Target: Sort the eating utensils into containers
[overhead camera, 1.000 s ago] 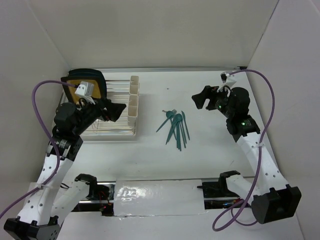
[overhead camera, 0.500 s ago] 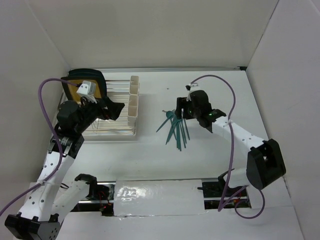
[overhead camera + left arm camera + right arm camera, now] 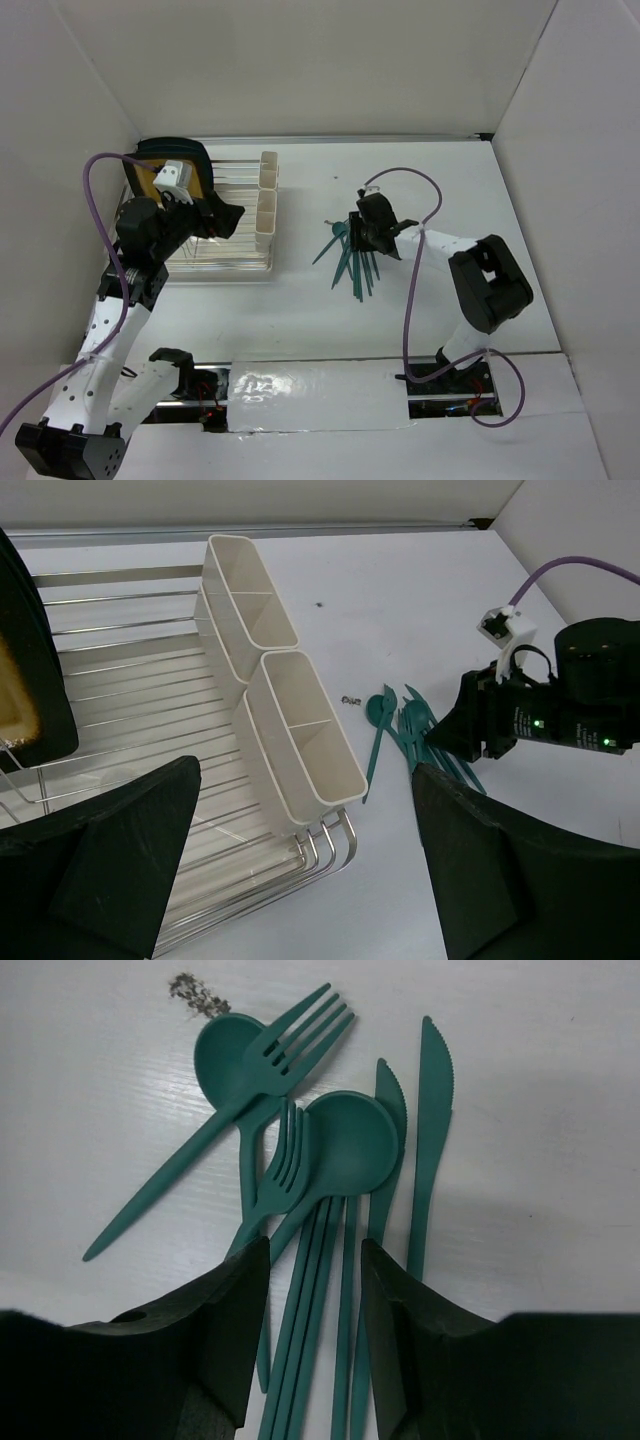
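Note:
Several teal-green utensils (image 3: 350, 262) lie in a loose pile on the white table, right of the containers (image 3: 267, 210). In the right wrist view I see forks, spoons (image 3: 345, 1145) and knives (image 3: 432, 1110). My right gripper (image 3: 356, 234) is open and low over the pile. Its fingers (image 3: 225, 1330) straddle several handles at the gripper's middle (image 3: 315, 1255), and it grips nothing. My left gripper (image 3: 232, 215) is open and empty above the dish rack, beside the cream-white containers (image 3: 300, 730). The left wrist view also shows the utensils (image 3: 395, 720) and the right gripper (image 3: 470, 730).
The containers hang on the right edge of a clear wire dish rack (image 3: 215, 258). A yellow-and-black plate (image 3: 170, 172) stands at its back left. A tiny dark speck (image 3: 335, 180) lies behind the pile, and another speck (image 3: 195, 995) shows by a spoon bowl. White walls enclose the table.
My right arm has swung left and down from the right side until its open gripper sits over the utensil pile. The left gripper has shifted only slightly over the rack.

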`<state>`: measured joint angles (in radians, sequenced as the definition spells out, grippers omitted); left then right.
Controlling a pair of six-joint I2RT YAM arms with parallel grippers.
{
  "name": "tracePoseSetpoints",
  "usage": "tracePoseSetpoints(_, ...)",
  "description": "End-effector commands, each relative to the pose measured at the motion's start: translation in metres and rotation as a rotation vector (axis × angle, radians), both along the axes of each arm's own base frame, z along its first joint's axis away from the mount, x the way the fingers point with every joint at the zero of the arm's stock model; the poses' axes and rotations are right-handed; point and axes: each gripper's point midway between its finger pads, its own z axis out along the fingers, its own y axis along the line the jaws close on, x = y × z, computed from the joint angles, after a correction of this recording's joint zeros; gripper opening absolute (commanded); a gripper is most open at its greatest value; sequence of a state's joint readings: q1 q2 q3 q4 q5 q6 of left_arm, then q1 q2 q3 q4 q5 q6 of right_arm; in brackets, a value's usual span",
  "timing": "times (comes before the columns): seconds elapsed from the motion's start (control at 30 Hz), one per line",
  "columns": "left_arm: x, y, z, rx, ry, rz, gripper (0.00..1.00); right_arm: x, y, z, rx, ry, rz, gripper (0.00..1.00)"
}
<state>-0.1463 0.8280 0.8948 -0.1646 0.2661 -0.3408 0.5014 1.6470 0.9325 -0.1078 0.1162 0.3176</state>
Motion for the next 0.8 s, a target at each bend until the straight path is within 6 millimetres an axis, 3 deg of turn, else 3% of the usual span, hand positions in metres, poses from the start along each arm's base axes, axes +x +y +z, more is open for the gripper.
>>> tracePoseSetpoints(0.0,0.001,0.000,0.019,0.006,-0.064,-0.012,1.00,0.018,0.015,0.008,0.066,-0.062,-0.032,0.48)
tracePoseSetpoints(0.2,0.002,0.003,0.016,0.007,-0.055,0.007,1.00,0.017,0.023,-0.008,0.068,-0.037,-0.053,0.39)
tracePoseSetpoints(0.43,0.003,0.002,0.014,0.006,-0.048,0.004,1.00,0.015,0.029,-0.021,0.062,-0.015,-0.060,0.36)
tracePoseSetpoints(0.5,0.003,0.004,0.016,0.008,-0.053,0.011,1.00,0.012,0.025,-0.032,0.035,0.009,-0.077,0.29)
tracePoseSetpoints(0.53,0.005,0.004,0.012,0.009,-0.042,0.014,1.00,0.009,0.024,-0.037,0.025,0.027,-0.080,0.21)
tracePoseSetpoints(0.67,0.006,0.004,0.012,0.008,-0.039,0.019,1.00,0.010,0.018,-0.028,0.008,-0.003,-0.113,0.00)
tracePoseSetpoints(0.77,0.007,0.005,0.012,0.011,-0.038,0.024,1.00,0.008,0.020,-0.003,0.027,-0.051,-0.102,0.00)
